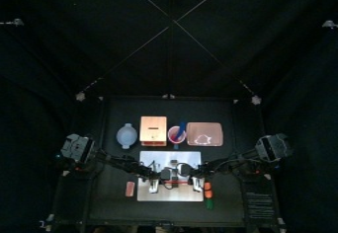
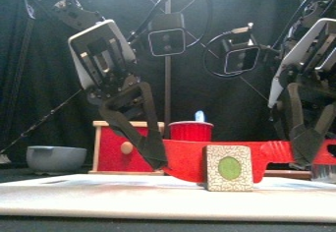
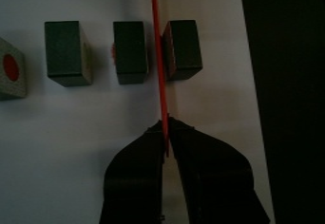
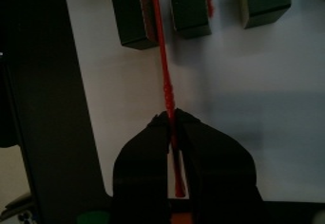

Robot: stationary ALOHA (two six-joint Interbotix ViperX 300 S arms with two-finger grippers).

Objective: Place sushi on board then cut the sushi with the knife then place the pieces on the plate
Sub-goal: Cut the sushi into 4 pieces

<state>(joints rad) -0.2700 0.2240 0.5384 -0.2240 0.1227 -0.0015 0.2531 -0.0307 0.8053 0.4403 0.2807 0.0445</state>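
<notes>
A sushi piece [image 2: 230,167] stands nearest on the board [image 2: 79,192]; left jaws and right jaws each clench the red knife [image 2: 282,152], steadying its blade between pieces [image 3: 181,49].

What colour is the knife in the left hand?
Red. The knife shows best in the front view.

Sushi end piece [image 3: 8,65] cropped, box [image 2: 116,138] partly hidden
</notes>
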